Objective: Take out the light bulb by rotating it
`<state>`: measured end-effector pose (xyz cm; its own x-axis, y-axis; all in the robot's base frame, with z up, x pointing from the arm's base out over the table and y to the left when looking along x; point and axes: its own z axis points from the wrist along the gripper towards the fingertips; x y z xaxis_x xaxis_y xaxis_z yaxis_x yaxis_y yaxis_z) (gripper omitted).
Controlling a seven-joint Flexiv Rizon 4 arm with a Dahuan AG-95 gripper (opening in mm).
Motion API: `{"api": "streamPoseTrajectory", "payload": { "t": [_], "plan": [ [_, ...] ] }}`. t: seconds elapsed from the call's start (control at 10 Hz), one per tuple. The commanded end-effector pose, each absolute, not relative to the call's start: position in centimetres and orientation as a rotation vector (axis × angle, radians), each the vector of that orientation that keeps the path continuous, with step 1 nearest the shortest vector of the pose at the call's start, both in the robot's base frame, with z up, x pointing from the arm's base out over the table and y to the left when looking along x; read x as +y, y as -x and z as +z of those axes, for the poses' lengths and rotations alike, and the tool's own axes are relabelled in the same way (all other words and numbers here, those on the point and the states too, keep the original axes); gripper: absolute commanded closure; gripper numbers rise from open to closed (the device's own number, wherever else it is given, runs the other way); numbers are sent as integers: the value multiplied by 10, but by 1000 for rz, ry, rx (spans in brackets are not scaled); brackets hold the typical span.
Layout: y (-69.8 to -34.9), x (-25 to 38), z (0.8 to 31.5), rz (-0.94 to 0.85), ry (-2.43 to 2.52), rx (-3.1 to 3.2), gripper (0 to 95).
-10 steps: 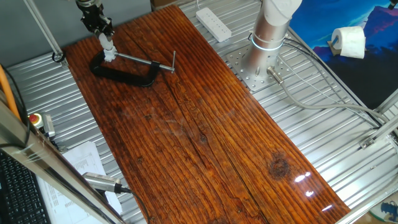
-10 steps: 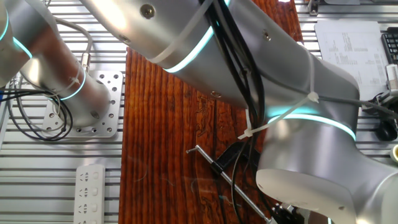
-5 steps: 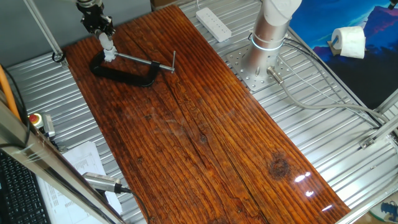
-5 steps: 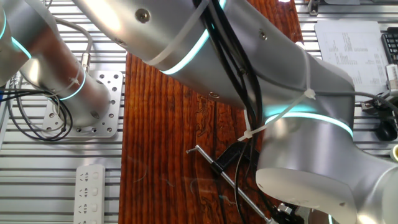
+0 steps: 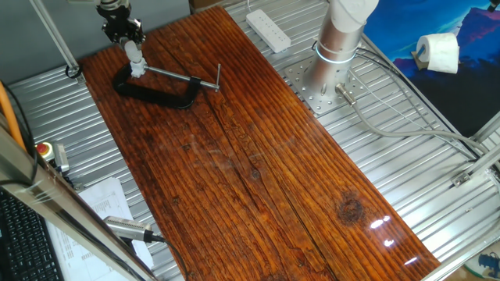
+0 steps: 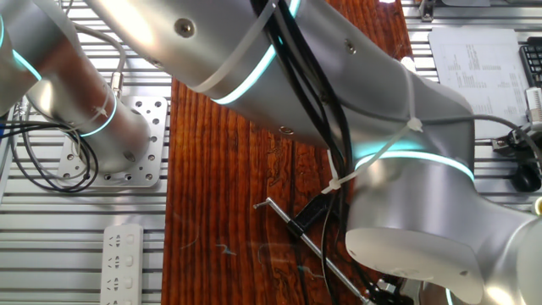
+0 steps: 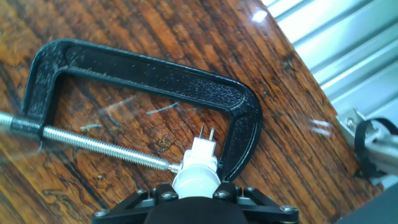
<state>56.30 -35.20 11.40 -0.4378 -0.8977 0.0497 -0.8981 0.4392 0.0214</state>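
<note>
we see gripper clenched on light bulb | bulb at C-clamp jaw end, beside screw bar tip | clamp flat on wooden table

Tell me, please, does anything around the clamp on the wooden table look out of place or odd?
Yes: the light bulb's white base with two bare prongs is at the screw tip of the black C-clamp, lying flat on the wooden table. The end effector grips the bulb from above. Nothing looks spilled or broken.
</note>
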Motion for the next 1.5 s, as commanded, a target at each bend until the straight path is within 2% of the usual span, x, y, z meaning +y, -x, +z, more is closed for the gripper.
{"api": "streamPoseTrajectory", "payload": {
  "t": [0.1,1.5],
  "plan": [
    [-563,-352,113,22,-1733,-2551,760],
    [-563,-344,110,36,-2107,-2230,760]
  ]
}}
